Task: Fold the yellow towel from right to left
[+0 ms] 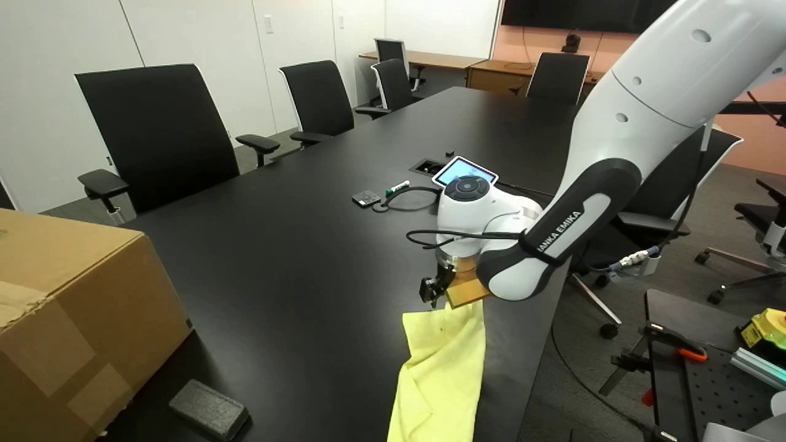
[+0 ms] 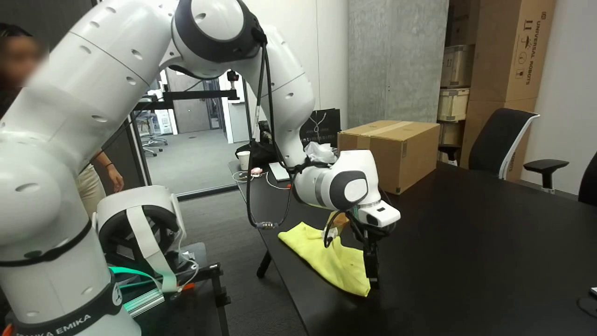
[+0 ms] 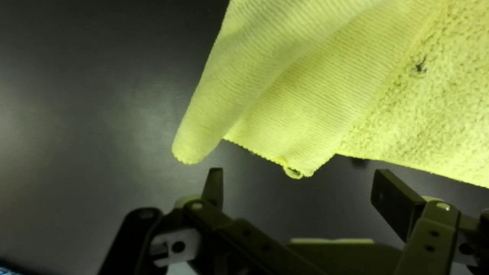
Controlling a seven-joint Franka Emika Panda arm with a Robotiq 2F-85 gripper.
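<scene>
1. While the jaws are spread wide just beside one end of the yellow towel, nothing is pinched between them; whether the cloth is touched cannot be told.
2. In both exterior views the towel is seen lying on the desk, near the long edge from which the arm is reached across.
3. A ribbed layer is seen doubled over, with a nubby face left bare beside it and the edges unmatched. The fold is therefore judged partly made; aligning and flattening seem left to be done. Which side is meant by right is not shown.
4. One towel is counted, and on the desk one dark block and one cardboard box.
5. Farther along, one flat dark case, one green-and-white marker and one tablet are counted.
6. Around the desk and farthest away, at least six chairs are counted, some partly hidden.
</scene>
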